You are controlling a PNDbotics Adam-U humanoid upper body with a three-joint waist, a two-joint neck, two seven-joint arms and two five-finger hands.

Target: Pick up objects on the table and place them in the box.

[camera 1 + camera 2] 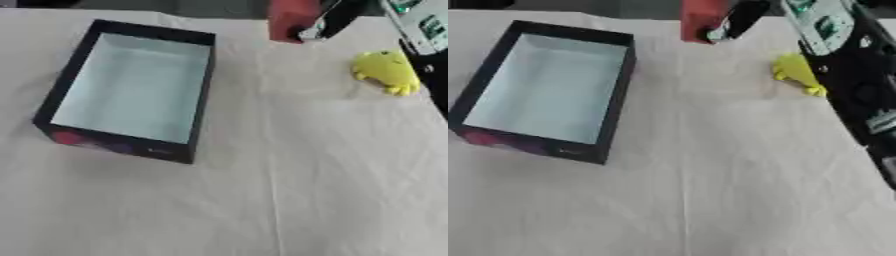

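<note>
The right hand (pixel 325 22) has its fingers wrapped around a red block (pixel 291 19), raised at the far edge; the box (pixel 198 95) lies off to its left, interior bare. Releasing early would drop the block short, and the yellow toy (pixel 386 71) waits just beneath the arm

A black-walled box (pixel 131 90) with a pale inside stands open on the cloth-covered bench (pixel 289 190). At the far edge the right hand (pixel 325 25) is closed round a red block (pixel 290 19). A yellow toy (pixel 386 72) lies on the bench to the right, well apart from the box.
</note>
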